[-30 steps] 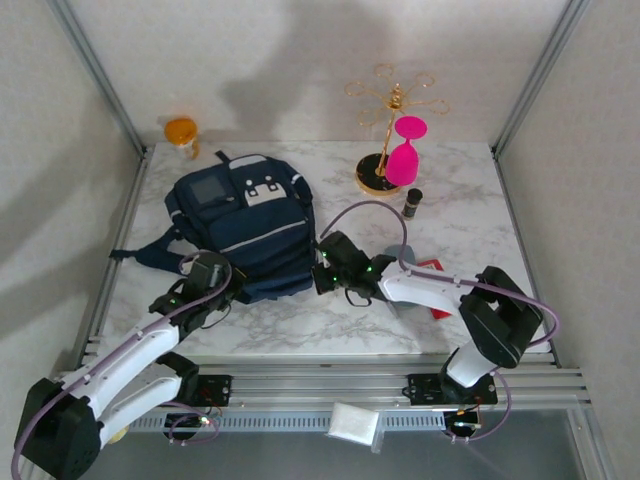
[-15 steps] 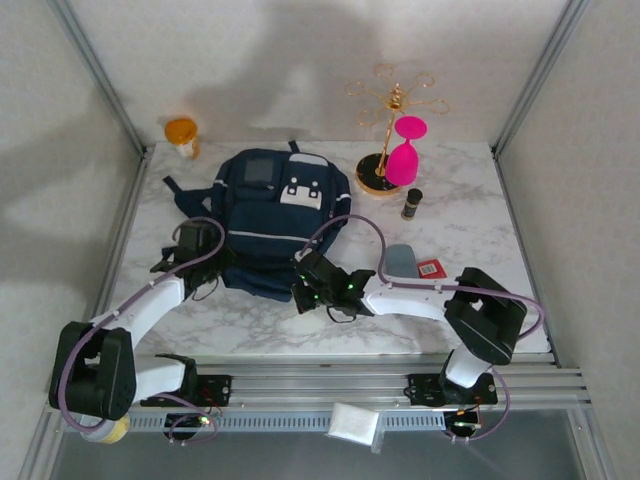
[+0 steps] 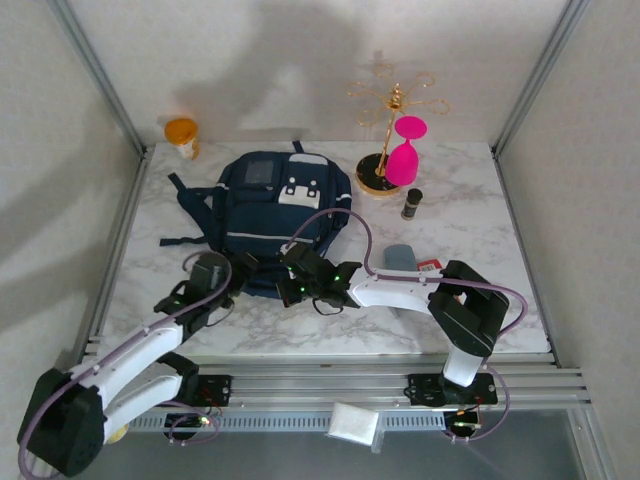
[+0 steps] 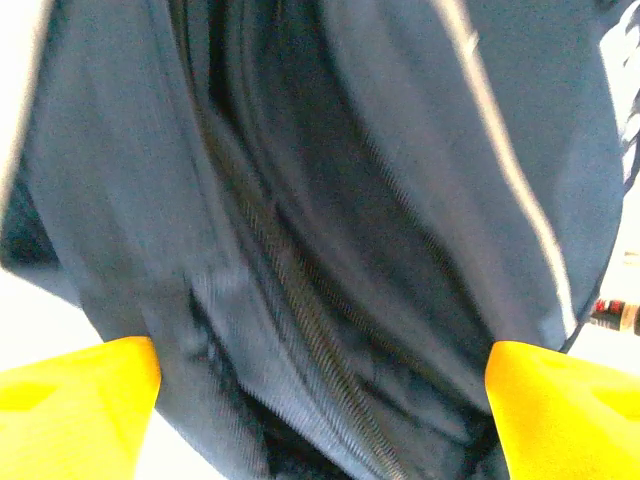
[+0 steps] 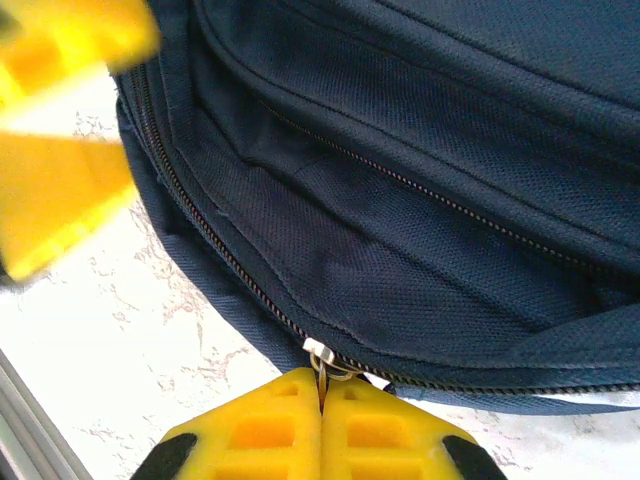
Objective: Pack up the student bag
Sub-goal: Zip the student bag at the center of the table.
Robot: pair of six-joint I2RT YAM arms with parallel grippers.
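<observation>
**Bag.** The large navy fabric student bag with pale patches and a grey stripe (image 3: 270, 210) lies at the centre back of the white marble table (image 3: 470, 225), front pocket up. A second ago it lay skewed toward the left. It now sits square to me and has barely shifted in the last half second. I judge the positioning done and the opening of the main compartment to be the step in hand. Nothing is packed yet.

**Arms.** My right arm reaches across low, its forearm almost flat along the table front, and has crept leftward along the bag's near edge. My left arm is at the bag's near left corner, elbow bent.

**Grippers.** The left gripper (image 4: 320, 395) is spread wide, with bag fabric and a run of zip lying between its yellow fingers. I cannot tell whether they touch the fabric. The right gripper (image 5: 322, 385) is pressed together, pinching the small metal zipper pull (image 5: 325, 360).

**Zip.** In the right wrist view the teeth on both sides of the pull look closed, so I judge the sliding hardly begun.
</observation>
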